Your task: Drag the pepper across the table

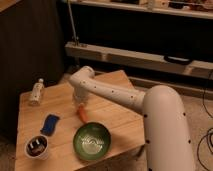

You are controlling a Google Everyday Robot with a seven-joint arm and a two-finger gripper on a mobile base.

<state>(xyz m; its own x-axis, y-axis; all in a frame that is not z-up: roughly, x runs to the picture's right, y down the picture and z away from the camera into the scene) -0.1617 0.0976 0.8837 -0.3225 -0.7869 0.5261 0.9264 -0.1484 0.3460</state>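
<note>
A light wooden table (107,117) fills the lower left of the frame. On it sit a small bottle (36,92), a cup (37,146), a blue sponge (49,124), the orange pepper (83,114) and a green bowl (92,141). The gripper (80,104) hangs right over the pepper; I cannot tell how it is set. A grey shelf (140,56) runs behind.

Looks like a robotics lab or test room, not a home. A white robot arm (125,97) reaches over a small wooden table (112,120), its tool (79,106) low over the tabletop near the middle. A long grey shelf (140,55) runs along the dark back wall, with cluttered shelving (150,7) above. Cables (204,142) trail on the speckled carpet floor (197,107) at right.
</note>
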